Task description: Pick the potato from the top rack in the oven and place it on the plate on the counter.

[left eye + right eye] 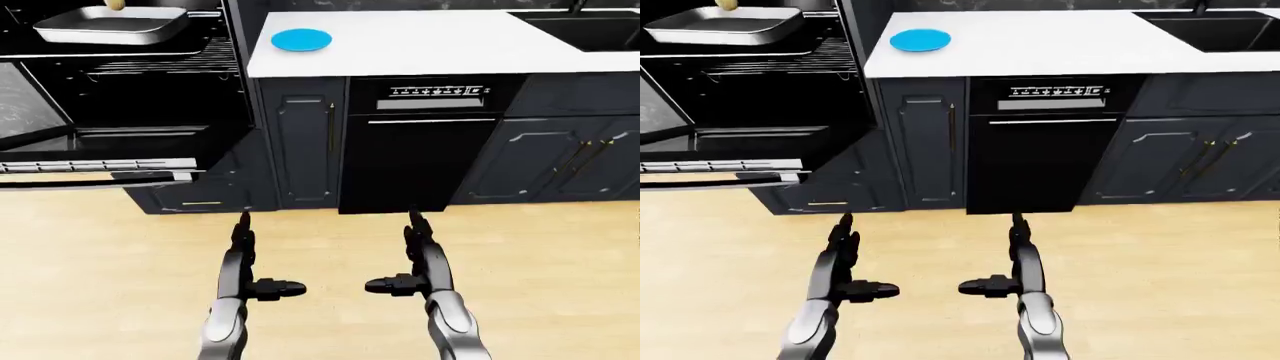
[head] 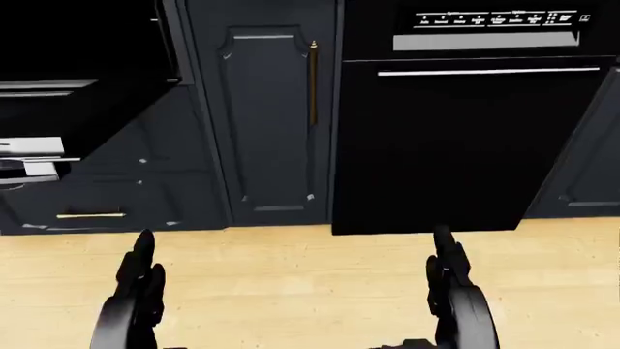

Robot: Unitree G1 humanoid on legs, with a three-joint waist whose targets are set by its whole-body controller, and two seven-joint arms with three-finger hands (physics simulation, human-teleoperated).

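The oven stands open at the upper left. A metal baking tray (image 1: pixel 112 26) rests on its top rack (image 1: pixel 175 58), and a sliver of the tan potato (image 1: pixel 116 4) shows in the tray at the view's top edge. A blue plate (image 1: pixel 301 40) lies on the white counter (image 1: pixel 430 52), near its left end. My left hand (image 1: pixel 252 259) and right hand (image 1: pixel 408 255) hang low over the wooden floor, fingers spread, both open and holding nothing, far below the oven and the plate.
The oven door (image 1: pixel 95 166) is folded down and juts out at mid left. A black dishwasher (image 1: pixel 420 150) sits under the counter, dark cabinets (image 1: pixel 300 142) on either side. A black sink (image 1: pixel 590 30) is set in the counter's right end.
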